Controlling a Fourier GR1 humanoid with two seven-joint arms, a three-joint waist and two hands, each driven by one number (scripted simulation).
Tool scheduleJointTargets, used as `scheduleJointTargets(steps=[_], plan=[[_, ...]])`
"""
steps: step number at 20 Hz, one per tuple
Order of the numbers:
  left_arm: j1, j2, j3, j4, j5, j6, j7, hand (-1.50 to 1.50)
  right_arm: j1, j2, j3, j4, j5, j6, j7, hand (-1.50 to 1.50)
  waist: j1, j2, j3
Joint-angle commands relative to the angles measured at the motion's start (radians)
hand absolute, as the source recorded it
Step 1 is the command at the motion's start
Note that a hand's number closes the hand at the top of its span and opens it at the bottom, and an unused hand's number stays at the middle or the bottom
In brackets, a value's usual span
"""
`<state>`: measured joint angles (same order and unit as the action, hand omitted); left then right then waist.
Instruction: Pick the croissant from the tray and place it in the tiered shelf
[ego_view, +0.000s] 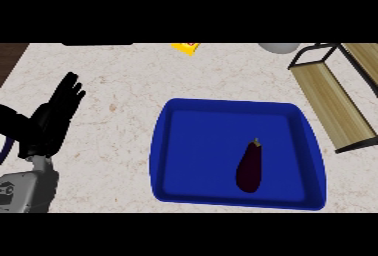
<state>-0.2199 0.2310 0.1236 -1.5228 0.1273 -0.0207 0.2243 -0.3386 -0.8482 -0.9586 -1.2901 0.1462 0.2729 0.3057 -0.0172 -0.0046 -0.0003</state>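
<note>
Low right of centre, a dark purple eggplant (249, 167), no croissant, lies in the blue plastic tray (166, 150), likely smooth, firm, best gripped mid-body; left hand (55, 112) rests, fingers straight, empty; wooden tiered shelf (332, 107) upper right.

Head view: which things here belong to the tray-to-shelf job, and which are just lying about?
Belongs to the job:
blue tray
tiered shelf
left hand, open, at the view's left
No croissant shows; the tray holds a dark eggplant.

Lying about:
yellow item at the top edge
grey round thing at the top edge
</note>
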Motion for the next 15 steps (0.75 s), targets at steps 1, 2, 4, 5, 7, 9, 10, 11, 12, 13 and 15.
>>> scheduleJointTargets(steps=[1,2,4,5,7,9,10,11,12,13,15], plan=[[-0.013,-0.004,0.000,-0.004,-0.017,0.020,0.015,0.00,0.110,-0.057,-0.126,0.005,-0.115,0.132,-0.014,-1.50,-0.001,0.001,0.000],[-0.017,0.010,0.020,0.013,0.002,0.000,0.002,0.00,0.129,-0.080,-0.184,0.063,-0.158,0.178,-0.075,-1.50,-0.008,0.000,0.001],[0.006,-0.012,-0.004,-0.002,-0.023,0.020,0.002,0.00,0.161,-0.123,-0.252,0.058,-0.225,0.257,-0.045,-1.50,-0.011,-0.002,0.000],[-0.030,0.020,0.023,-0.006,0.010,-0.003,0.038,0.00,0.195,-0.109,-0.290,0.078,-0.247,0.287,-0.087,-1.50,-0.013,-0.002,0.001],[-0.007,0.001,-0.012,-0.052,-0.024,0.020,0.060,0.00,0.213,-0.170,-0.312,0.119,-0.283,0.354,-0.090,-1.50,-0.001,0.000,0.001],[0.008,-0.011,0.002,-0.010,-0.022,0.012,-0.013,0.00,0.287,-0.158,-0.359,0.153,-0.277,0.395,-0.200,-1.50,0.000,0.002,0.001],[-0.012,0.000,0.001,-0.041,-0.013,0.011,0.041,0.00,0.319,-0.108,-0.358,0.072,-0.279,0.416,-0.216,-1.50,-0.001,0.001,0.001],[0.022,0.026,0.039,-0.017,0.026,-0.038,-0.002,0.00,0.346,-0.126,-0.382,0.132,-0.267,0.432,-0.289,-1.50,0.001,0.002,0.001],[-0.006,-0.022,-0.006,-0.010,-0.022,0.015,0.005,0.00,0.360,-0.121,-0.386,0.060,-0.281,0.451,-0.260,-1.50,-0.002,0.002,0.000],[-0.034,-0.021,-0.005,0.030,-0.017,0.008,0.007,0.00,0.373,-0.070,-0.372,0.005,-0.278,0.458,-0.278,-1.50,-0.003,0.003,0.000],[-0.002,-0.015,0.000,-0.002,-0.024,0.009,0.002,0.00,0.429,-0.094,-0.408,0.055,-0.261,0.493,-0.352,-1.50,0.004,0.002,0.001]])
